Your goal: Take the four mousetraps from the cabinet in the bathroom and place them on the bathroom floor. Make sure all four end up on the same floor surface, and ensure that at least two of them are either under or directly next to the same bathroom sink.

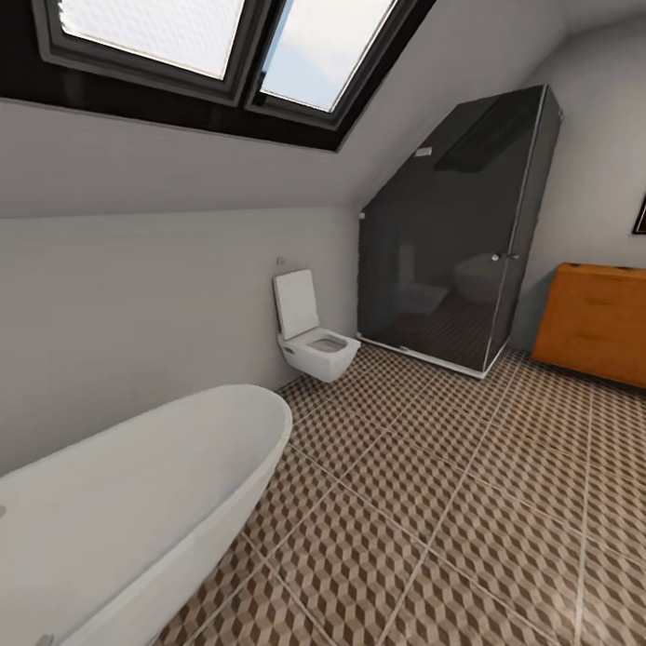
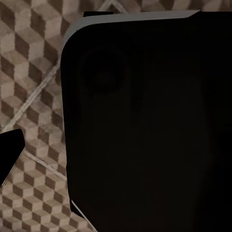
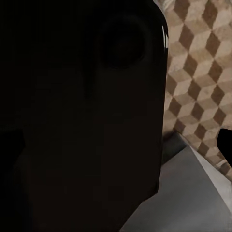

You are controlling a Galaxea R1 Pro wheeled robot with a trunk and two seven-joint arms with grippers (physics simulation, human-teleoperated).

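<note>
The orange-brown wooden cabinet (image 1: pixel 603 323) stands against the far wall at the right edge of the head view, drawers shut, right end cut off. The cube-patterned bathroom floor (image 1: pixel 441 505) spreads between me and it. The mousetraps and the bathroom sink are out of view. In the left wrist view one dark fingertip (image 2: pixel 10 153) sits at the frame's edge over the tiles (image 2: pixel 34 63), beside my dark body (image 2: pixel 145 125). In the right wrist view a dark fingertip (image 3: pixel 225 142) likewise sits at the edge over tiles (image 3: pixel 193 72). Nothing is held in either gripper.
A white oval bathtub (image 1: pixel 134 516) fills the near left. A white wall-hung toilet (image 1: pixel 314 340) with raised lid is beyond it. A dark glass shower enclosure (image 1: pixel 460 234) occupies the far corner under the sloped ceiling with skylights (image 1: pixel 229 37).
</note>
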